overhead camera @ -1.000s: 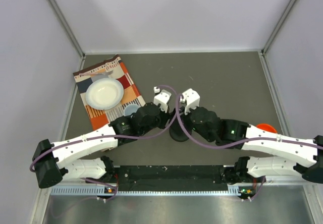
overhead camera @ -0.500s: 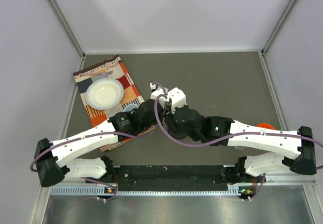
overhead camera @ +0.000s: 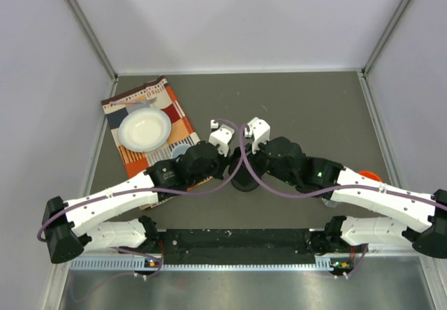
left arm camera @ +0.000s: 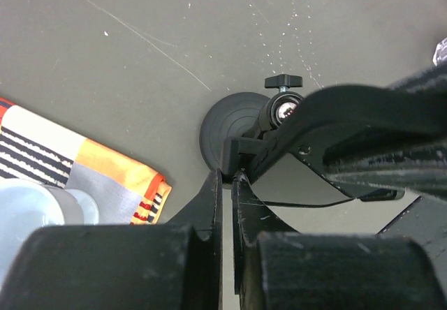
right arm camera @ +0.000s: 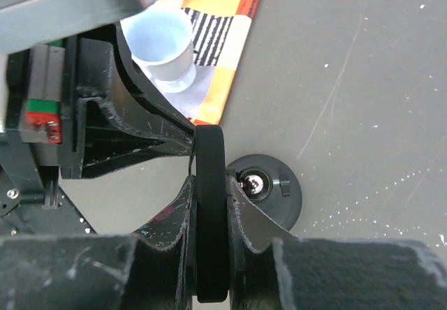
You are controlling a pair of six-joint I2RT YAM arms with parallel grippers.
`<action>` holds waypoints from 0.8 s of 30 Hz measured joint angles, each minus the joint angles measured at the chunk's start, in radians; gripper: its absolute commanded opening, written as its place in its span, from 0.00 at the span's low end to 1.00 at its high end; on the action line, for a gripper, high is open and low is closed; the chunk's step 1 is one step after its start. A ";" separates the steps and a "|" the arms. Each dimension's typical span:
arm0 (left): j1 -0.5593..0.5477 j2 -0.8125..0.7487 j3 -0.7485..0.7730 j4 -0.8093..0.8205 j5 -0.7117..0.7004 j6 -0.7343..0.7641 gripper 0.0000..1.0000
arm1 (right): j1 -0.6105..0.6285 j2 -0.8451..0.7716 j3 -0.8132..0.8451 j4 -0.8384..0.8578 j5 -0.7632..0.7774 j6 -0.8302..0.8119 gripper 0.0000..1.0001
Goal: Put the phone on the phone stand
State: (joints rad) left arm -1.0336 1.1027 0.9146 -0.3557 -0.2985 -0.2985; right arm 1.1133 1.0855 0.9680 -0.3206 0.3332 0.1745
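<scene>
Right gripper [right arm camera: 211, 184] clamped on the phone [right arm camera: 210, 142], which is held on edge just above the stand [left arm camera: 234, 118], close to its top bracket. Contact with stand: cannot tell. Left gripper [left arm camera: 227, 183] fingers together, tips against the phone, just beside the stand.

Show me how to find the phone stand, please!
Find the orange-checked cloth on the grey table. Just off its corner, about mid-table, sits the phone stand. It is the only black thing with a flat round disc base and a short post with a little knob on top.
</scene>
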 measured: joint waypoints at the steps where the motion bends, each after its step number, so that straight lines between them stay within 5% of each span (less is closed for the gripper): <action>1: 0.001 -0.016 -0.017 0.011 0.009 0.016 0.00 | -0.016 -0.001 0.000 0.003 -0.037 -0.008 0.00; 12: 0.005 0.048 0.105 -0.180 -0.041 -0.055 0.00 | -0.008 0.060 0.038 0.014 -0.043 -0.047 0.00; 24: 0.023 -0.001 0.062 -0.151 0.016 -0.069 0.00 | 0.005 0.068 0.047 0.007 -0.054 -0.108 0.00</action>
State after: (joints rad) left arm -1.0111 1.1019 0.9768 -0.5072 -0.2829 -0.3672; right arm 1.1183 1.1530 1.0153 -0.3138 0.2790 0.0666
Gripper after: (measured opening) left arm 0.036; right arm 0.133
